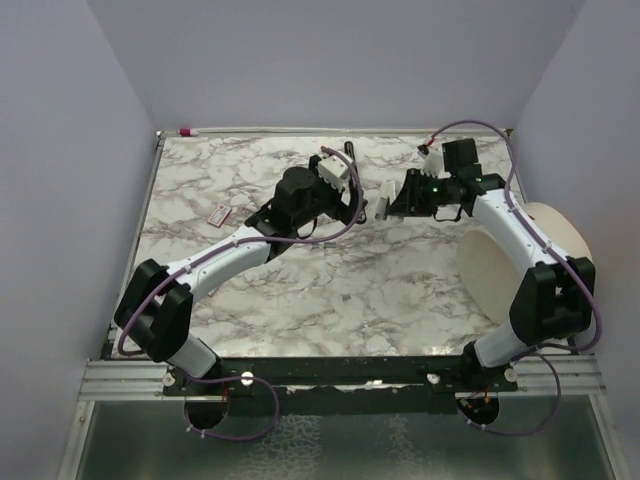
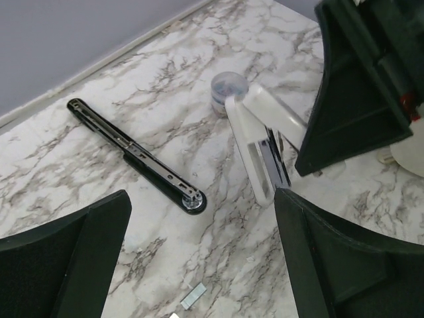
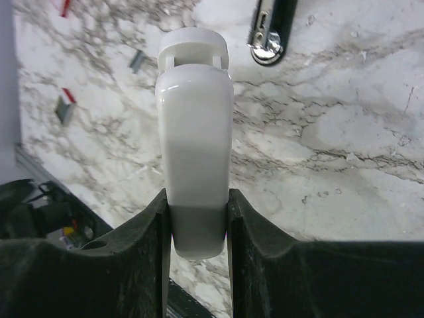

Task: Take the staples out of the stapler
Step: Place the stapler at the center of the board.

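The stapler (image 3: 194,119), a white plastic body with a grey metal channel (image 2: 271,159), is held above the marble by its front end. My right gripper (image 3: 197,195) is shut on it and sits right of centre in the top view (image 1: 398,197). My left gripper (image 2: 201,195) hangs just left of the stapler (image 1: 383,203), open wide with nothing between its fingers. A short strip of staples (image 2: 193,295) lies on the marble below the left gripper. The right wrist view shows that strip of staples (image 3: 137,61) to the left of the stapler.
A long thin black bar (image 2: 139,156) with a metal rail lies on the marble beyond the left gripper. A small clear round piece (image 2: 230,86) sits behind the stapler. A small red-and-white piece (image 1: 220,213) lies at the left. A big white roll (image 1: 520,260) stands at the right.
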You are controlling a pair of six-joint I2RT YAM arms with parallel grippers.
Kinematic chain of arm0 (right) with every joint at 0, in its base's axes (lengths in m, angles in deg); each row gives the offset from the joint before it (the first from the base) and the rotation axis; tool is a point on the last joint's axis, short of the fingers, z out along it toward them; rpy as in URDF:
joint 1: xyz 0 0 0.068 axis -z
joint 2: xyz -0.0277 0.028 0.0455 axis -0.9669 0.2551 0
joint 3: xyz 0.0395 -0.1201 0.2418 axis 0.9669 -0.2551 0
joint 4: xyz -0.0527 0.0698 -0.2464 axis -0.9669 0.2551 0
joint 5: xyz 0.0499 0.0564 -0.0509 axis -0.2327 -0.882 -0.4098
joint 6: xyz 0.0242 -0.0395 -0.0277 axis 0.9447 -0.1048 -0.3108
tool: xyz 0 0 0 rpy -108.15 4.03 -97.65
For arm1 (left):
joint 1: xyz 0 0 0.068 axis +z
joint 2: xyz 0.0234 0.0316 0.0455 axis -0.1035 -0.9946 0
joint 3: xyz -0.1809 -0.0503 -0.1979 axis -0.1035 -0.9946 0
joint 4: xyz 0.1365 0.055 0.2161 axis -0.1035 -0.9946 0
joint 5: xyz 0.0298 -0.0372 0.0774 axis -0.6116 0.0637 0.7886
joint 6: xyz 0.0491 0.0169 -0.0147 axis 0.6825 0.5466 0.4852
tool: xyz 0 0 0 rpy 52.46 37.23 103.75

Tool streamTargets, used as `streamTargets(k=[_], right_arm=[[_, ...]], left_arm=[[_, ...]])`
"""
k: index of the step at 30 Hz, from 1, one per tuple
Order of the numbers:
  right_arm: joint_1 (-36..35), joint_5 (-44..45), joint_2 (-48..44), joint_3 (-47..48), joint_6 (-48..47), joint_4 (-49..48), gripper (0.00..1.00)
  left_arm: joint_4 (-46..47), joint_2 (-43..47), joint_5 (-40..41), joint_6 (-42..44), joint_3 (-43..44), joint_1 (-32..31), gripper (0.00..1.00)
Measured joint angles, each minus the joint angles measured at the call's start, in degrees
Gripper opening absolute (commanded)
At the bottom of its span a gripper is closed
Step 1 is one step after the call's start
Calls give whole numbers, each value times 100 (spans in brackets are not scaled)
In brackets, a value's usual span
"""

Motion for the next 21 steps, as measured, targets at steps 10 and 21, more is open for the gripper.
streamTargets(k=[10,21], right_arm=[[245,-1132,-678,-153,748,-782,1],[240,-1705,-691,-706,997,-1043,1]], left_arm=[[74,-334,-804,-33,0,-107,99],[127,-737,-1038,-334,39,-166,95]])
